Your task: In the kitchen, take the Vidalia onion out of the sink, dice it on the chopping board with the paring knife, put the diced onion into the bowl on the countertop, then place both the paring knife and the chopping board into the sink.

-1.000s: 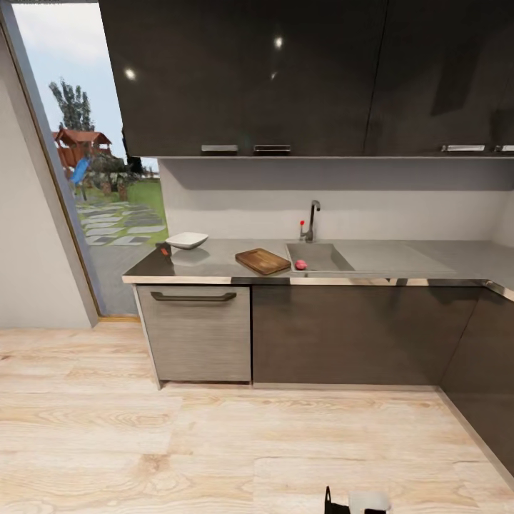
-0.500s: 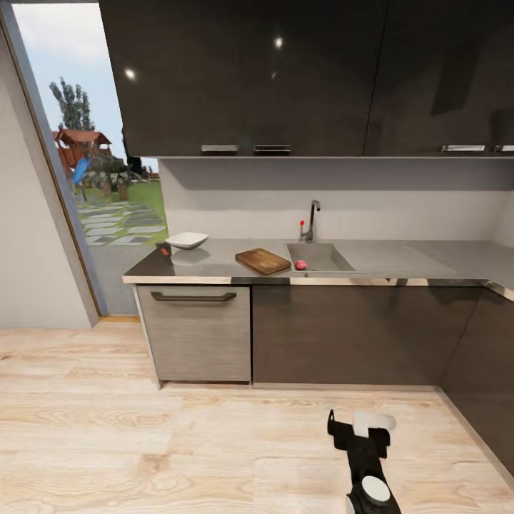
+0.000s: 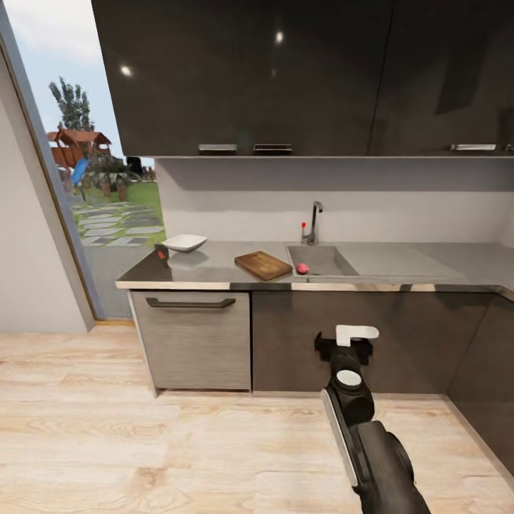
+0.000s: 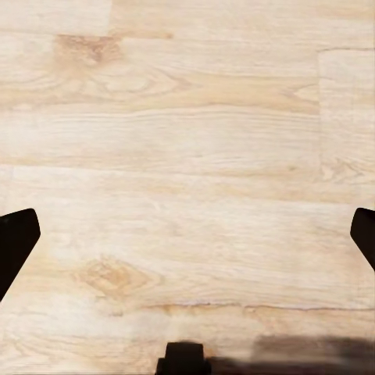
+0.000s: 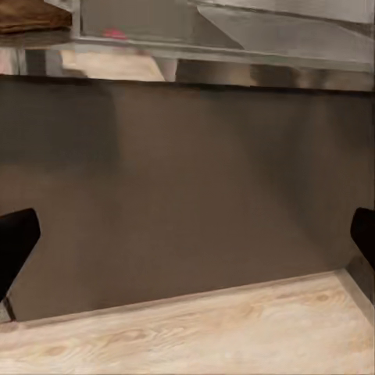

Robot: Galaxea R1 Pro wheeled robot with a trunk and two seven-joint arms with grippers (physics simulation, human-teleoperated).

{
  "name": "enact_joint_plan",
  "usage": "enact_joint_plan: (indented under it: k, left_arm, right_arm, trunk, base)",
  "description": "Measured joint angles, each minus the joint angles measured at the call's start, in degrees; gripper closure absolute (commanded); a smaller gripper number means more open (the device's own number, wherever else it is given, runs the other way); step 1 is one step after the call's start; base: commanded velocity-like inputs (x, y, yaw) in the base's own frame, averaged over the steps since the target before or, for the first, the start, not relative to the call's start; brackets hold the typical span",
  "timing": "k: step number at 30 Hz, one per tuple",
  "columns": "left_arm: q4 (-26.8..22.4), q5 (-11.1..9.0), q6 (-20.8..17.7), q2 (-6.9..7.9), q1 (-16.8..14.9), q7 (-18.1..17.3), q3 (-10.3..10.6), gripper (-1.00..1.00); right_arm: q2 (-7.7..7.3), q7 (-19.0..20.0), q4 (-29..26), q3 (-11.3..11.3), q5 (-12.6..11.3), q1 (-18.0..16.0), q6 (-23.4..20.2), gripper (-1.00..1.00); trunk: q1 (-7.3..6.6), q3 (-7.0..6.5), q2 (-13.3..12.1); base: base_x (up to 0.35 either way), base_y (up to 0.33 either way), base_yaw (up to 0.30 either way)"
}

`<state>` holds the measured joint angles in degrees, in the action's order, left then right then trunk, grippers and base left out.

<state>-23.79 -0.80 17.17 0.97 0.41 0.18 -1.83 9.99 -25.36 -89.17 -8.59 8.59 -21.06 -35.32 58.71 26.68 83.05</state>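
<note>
The small pinkish Vidalia onion (image 3: 303, 268) lies in the grey sink (image 3: 323, 258), at its front left corner, below the chrome tap (image 3: 312, 223). Just left of the sink, the brown chopping board (image 3: 263, 265) rests on the dark countertop (image 3: 214, 265). Farther left stands the white bowl (image 3: 185, 242), with the red-handled paring knife (image 3: 162, 252) beside it. My right gripper (image 3: 345, 344) is raised in front of the lower cabinets, well short of the counter. Its jaws are open and empty (image 5: 187, 234). The right wrist view catches the onion (image 5: 115, 33) and the board (image 5: 31, 14). My left gripper (image 4: 187, 242) is open over the floor.
Glossy black upper cabinets (image 3: 271, 78) hang over the counter. A drawer front with a handle (image 3: 191, 303) is below the bowl. A tall window (image 3: 78, 178) is at the left. The counter turns a corner at the far right (image 3: 500, 293). Pale wood floor (image 3: 143, 442) lies between me and the cabinets.
My right arm has risen from the bottom edge of the head view up in front of the lower cabinets. The view has shifted slightly, so the camera moved.
</note>
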Motion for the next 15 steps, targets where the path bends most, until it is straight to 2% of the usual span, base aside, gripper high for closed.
enact_joint_plan:
  k: [1, 2, 6, 9, 12, 15]
  left_arm:
    - [0.4, 0.0, 0.0, 0.03, 0.0, 0.0, 0.0, -1.00]
    - [1.4, 0.0, 0.0, 0.08, 0.0, 0.0, 0.1, -1.00]
    - [3.0, 0.0, 0.0, 0.09, 0.0, 0.1, 0.2, -1.00]
    - [4.4, 0.0, 0.0, 0.10, 0.0, 0.1, 0.1, -1.00]
    - [5.9, 0.0, 0.0, 0.09, 0.0, 0.1, 0.1, -1.00]
    - [6.7, 0.0, -0.2, 0.12, 0.0, 0.1, 0.1, -1.00]
  right_arm:
    - [0.00, -0.1, 0.1, -0.1, 0.0, -2.9, -1.7, -1.00]
    - [0.00, -0.1, 0.7, -0.1, -0.1, -9.3, -6.5, -1.00]
    - [0.00, -0.2, 2.4, -0.2, -0.2, -19.6, -11.7, -1.00]
    - [0.00, -0.2, 5.9, -0.2, -0.3, -26.0, -13.2, -1.00]
    - [0.00, -0.1, 13.6, -0.1, -0.3, -33.5, -13.8, -1.00]
    - [0.00, -0.1, 21.4, -0.1, -0.4, -39.5, -13.7, -1.00]
  trunk:
    - [0.00, 0.00, 0.0]
    - [0.02, -0.01, 0.0]
    - [0.02, 0.00, 0.0]
    - [0.02, 0.00, 0.0]
    - [0.02, 0.00, 0.0]
    - [0.02, 0.00, 0.0]
  base:
    - [0.054, 0.000, 0.000]
    - [0.043, 0.000, 0.000]
    - [0.019, 0.000, 0.000]
    - [0.006, 0.000, 0.000]
    - [0.002, 0.000, 0.000]
    - [0.000, 0.000, 0.000]
